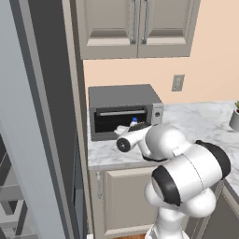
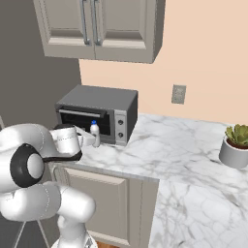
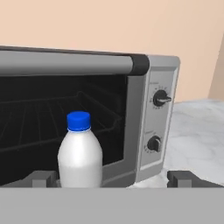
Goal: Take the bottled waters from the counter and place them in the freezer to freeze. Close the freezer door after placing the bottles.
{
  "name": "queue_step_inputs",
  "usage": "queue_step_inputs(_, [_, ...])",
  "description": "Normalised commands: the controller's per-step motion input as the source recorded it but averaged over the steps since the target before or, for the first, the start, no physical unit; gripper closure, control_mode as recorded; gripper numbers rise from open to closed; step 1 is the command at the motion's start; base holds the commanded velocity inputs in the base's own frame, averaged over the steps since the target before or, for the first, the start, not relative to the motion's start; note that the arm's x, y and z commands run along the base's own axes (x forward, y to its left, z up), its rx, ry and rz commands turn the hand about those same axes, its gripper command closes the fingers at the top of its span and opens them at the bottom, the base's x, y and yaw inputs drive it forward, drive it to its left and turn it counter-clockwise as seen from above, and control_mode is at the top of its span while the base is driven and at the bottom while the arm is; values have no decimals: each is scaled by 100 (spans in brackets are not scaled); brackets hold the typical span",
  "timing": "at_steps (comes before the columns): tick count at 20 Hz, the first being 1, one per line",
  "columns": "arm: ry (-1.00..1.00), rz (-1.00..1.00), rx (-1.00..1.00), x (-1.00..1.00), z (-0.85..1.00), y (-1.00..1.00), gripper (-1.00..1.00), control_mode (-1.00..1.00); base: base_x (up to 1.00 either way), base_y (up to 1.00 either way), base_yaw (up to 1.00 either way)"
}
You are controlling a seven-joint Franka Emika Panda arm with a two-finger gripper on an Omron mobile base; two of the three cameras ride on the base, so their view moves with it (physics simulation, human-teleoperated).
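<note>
While its jaws stand wide apart, the pincer (image 3: 112,178) grips nothing. A bottle (image 3: 80,151) stands upright between its fingertips (image 3: 41,178), nearer the left one, the toaster oven (image 3: 144,109) just beyond

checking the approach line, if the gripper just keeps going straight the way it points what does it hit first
Most likely the bottle: it stands upright between the open gripper fingertips, left of centre. Right behind it is the toaster oven, so a push past the bottle would meet that. Depth to the bottle is hard to judge.
</note>
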Motion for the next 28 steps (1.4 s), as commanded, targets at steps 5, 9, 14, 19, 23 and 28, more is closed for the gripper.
queue_step_inputs(5, [0, 3, 0, 14, -6, -2, -100, -100, 0, 0, 0])
queue_step_inputs(9, [0, 3, 0, 15, -9, -1, -100, -100, 0, 0, 0])
queue_step_inputs(14, [0, 6, -2, 22, -7, 0, -100, -100, 0, 0, 0])
queue_step_inputs(19, [0, 7, -1, 22, -14, -1, -100, -100, 0, 0, 0])
queue_step_inputs(23, [1, 6, 0, 30, -11, -1, -100, -100, 0, 0, 0])
queue_step_inputs(28, [5, 4, 0, 26, -11, -4, -100, -100, 0, 0, 0])
